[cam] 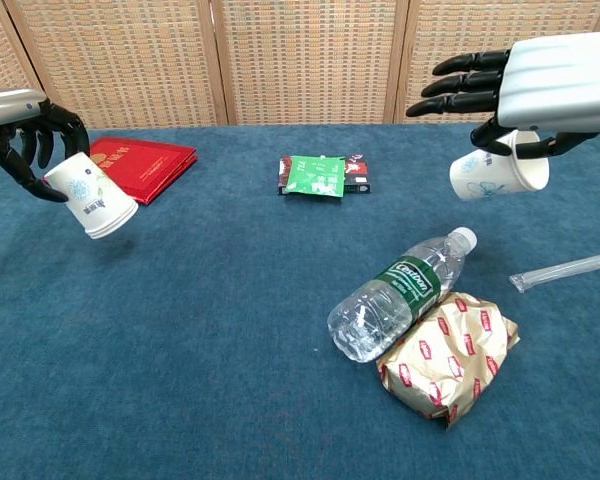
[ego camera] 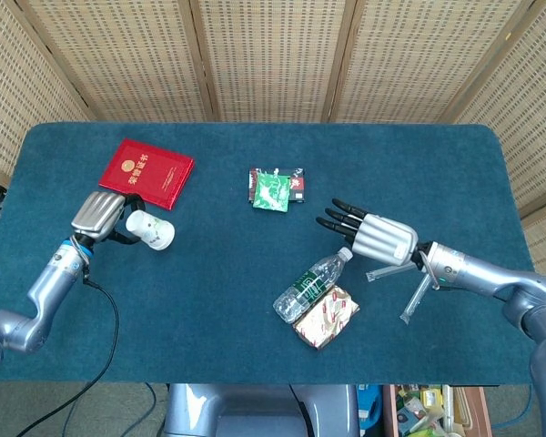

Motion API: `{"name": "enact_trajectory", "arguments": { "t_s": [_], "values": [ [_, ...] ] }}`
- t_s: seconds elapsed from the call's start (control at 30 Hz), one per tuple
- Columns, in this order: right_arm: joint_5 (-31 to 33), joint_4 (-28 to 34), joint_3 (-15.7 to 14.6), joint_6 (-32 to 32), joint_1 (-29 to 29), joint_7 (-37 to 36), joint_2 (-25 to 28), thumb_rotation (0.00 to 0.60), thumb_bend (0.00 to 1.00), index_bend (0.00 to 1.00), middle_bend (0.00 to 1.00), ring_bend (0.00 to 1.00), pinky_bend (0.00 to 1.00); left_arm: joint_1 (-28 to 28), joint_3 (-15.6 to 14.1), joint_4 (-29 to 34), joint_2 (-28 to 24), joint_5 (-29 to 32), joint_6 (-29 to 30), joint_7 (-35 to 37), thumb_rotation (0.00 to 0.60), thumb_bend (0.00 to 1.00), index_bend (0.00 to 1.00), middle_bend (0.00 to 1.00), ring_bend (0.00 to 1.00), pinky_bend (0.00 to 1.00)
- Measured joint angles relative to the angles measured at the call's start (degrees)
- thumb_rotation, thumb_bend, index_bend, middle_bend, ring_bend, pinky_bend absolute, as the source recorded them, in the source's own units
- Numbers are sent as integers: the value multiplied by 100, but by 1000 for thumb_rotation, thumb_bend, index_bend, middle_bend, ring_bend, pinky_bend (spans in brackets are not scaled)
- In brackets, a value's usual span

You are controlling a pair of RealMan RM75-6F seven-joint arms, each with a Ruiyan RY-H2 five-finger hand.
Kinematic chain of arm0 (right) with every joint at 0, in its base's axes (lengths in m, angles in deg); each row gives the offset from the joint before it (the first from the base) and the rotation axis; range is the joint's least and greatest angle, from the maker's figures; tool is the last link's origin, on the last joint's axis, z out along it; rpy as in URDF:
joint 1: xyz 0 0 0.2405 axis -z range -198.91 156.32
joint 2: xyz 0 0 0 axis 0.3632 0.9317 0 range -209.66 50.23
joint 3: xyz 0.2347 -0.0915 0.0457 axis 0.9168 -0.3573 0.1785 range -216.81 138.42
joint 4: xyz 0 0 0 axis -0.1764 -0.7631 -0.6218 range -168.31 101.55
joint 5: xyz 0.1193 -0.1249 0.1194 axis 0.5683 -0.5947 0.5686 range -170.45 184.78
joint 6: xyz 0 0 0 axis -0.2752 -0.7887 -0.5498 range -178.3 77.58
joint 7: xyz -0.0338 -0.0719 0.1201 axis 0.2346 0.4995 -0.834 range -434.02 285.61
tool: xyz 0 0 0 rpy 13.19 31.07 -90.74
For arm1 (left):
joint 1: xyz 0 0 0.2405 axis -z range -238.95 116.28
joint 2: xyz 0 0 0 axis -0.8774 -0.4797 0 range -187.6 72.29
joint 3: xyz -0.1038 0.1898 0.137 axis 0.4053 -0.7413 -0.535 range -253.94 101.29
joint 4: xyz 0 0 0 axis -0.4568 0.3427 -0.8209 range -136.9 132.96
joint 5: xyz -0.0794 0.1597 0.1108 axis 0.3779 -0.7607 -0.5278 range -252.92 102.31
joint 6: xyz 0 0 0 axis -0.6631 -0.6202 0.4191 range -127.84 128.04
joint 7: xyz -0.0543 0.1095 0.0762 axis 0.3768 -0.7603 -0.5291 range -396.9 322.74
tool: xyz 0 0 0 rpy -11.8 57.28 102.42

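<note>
The left hand (cam: 20, 130) grips a white paper cup (cam: 92, 197) with a blue print, tilted above the blue surface (cam: 200, 330) beside a red booklet (ego camera: 146, 172) with gold lettering. The right hand (cam: 525, 95) holds a second cup (cam: 495, 176) near a green-labelled water bottle (cam: 400, 292); the label reads "C'estbon".

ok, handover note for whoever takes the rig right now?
Left hand holds a white paper cup, tilted, above the blue table near the red booklet.
Right hand holds a second white paper cup on its side, above the clear plastic bottle.
Done: both cups lifted and held far apart.
Left: neither cup set down.
</note>
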Motion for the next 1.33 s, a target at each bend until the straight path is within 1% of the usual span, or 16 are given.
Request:
{"name": "enact_trajectory", "arguments": {
  "t_s": [0.03,0.1,0.17,0.2,0.23,0.3,0.43,0.57,0.67,0.73,0.87,0.97,1.07,1.1,1.2,1.33],
  "values": [
    [20,-15,-10,63,-2,36,-23,600,419,557,5,0,44,-25,-18,-11,40,36,29,-130,600,137,478,382,435,525],
    [70,-82,-23,145,6,94,-78,600,171,349,2,0,43,-72,-54,-33,137,134,64,-378,600,136,347,243,299,460],
    [101,-154,-27,184,20,135,-113,600,28,191,0,0,43,-99,-90,-36,203,229,46,-532,600,136,91,59,139,350],
    [126,-211,-26,211,34,175,-138,600,1,129,0,0,43,-101,-105,-25,208,251,10,-566,600,135,39,24,106,324],
    [158,-252,-19,230,49,204,-158,600,0,100,0,0,43,-101,-119,-5,206,270,-42,-593,600,136,2,1,74,297],
    [266,-288,27,246,94,230,-206,600,0,56,0,0,43,-97,-142,86,179,351,-186,-678,600,136,0,0,51,273],
    [496,-282,182,111,194,188,-284,600,0,47,0,0,43,-117,-124,341,82,511,-236,-790,600,136,0,0,21,222],
    [742,-180,399,-177,317,79,-317,600,0,39,0,0,16,-198,-66,648,-93,603,-90,-826,600,136,0,0,0,118],
    [1057,83,621,-429,498,-119,-308,600,0,7,0,0,0,-299,-24,899,-249,636,126,-843,600,136,0,0,0,34],
    [1288,392,760,-583,681,-222,-271,600,0,0,0,0,0,-390,-2,1080,-351,646,318,-858,600,134,0,0,0,5],
    [1722,1222,949,-769,1086,-276,-108,600,0,0,0,0,0,-645,24,1489,-561,648,848,-949,600,126,0,0,0,0],
    [2096,2057,1030,-849,1468,-231,106,600,0,0,0,0,0,-913,16,1751,-677,574,1433,-1077,600,124,0,0,0,0],
    [2551,3035,1061,-948,1987,-169,350,600,0,0,0,0,0,-1237,-23,2046,-788,494,2068,-1203,600,125,0,0,0,0],
    [2727,3418,1068,-997,2217,-130,445,600,0,0,0,0,0,-1401,-50,2231,-852,466,2342,-1292,600,125,0,0,0,0],
    [3108,4155,1071,-1162,2830,-10,629,600,0,0,0,0,0,-1774,-139,2712,-1022,428,2828,-1631,600,124,0,0,0,0],
    [3322,4445,1041,-1422,3408,191,700,600,0,0,0,0,0,-2164,-292,3188,-1247,393,3109,-1964,600,124,0,0,0,0]
  ]
}}
